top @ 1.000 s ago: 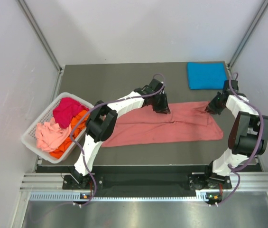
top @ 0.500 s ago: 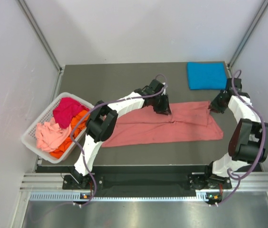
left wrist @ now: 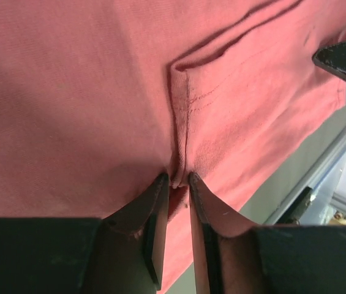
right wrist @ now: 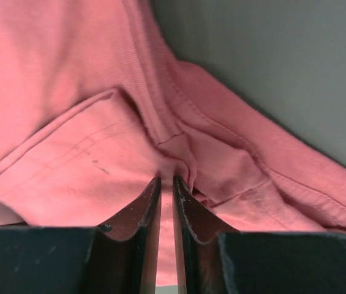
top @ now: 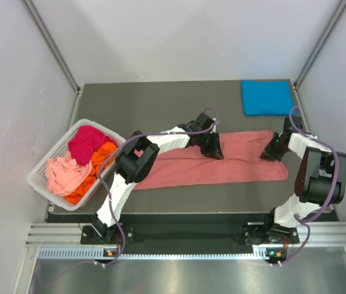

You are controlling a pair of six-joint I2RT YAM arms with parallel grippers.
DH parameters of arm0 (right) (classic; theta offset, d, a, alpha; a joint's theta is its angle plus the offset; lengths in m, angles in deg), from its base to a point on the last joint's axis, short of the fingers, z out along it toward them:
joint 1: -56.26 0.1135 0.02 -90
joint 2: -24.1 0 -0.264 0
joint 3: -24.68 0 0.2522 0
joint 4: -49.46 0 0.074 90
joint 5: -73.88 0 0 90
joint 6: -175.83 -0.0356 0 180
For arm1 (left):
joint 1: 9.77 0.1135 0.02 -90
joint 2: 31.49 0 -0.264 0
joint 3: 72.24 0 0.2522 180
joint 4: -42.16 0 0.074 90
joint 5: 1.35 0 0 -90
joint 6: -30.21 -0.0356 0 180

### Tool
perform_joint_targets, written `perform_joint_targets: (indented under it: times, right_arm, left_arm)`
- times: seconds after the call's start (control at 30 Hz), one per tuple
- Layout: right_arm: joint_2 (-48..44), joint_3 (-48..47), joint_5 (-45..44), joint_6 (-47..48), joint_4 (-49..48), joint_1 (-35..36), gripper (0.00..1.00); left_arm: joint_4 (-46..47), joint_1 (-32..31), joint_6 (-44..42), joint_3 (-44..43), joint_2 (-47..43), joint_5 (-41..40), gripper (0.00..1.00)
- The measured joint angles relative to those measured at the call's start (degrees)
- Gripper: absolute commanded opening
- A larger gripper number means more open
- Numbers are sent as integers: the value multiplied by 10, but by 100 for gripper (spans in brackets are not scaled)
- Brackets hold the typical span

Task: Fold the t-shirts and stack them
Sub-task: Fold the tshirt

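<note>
**Desk:** What is in the basket (top: 55, 146)?

**Photographer:** Three crumpled shirts: a magenta shirt (top: 87, 141) at the back, an orange shirt (top: 94, 168) beneath and beside it, and a pale pink shirt (top: 59, 174) at the front.

**Desk:** And outside the basket?

**Photographer:** A salmon-pink shirt (top: 234, 166) lies in a long band on the table (top: 136, 104), to the right of the basket. A folded blue shirt (top: 266, 97) sits far right of the basket, behind the band and apart from it. The left gripper (top: 214, 150) is clamped on a raised ridge of the salmon cloth midway along. The right gripper (top: 270, 152) pinches a fold at the end farthest from the basket.

**Desk:** Changed from a second ago?

**Photographer:** Both grippers have drawn toward the arm bases, leaving the band's back edge where it was. The band is about as wide as before. The basket's load and the blue shirt have not moved.
</note>
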Motion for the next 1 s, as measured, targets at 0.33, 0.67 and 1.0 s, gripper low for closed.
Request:
perform_joint_targets:
  times: [0.33,0.67,1.0]
  right_arm:
    - [-7,5,-46,11,-11,0,15]
    - [-62,-37,-27,20,21,0,25]
    - [33,-190,-39,58,22,0,32]
  left_arm:
    - [-21,-12,1,2,-16,-61,25]
    - [-113,9,-23,-9,-48,-80,27]
    - [-187,111,-65,-37,-52,-88,26]
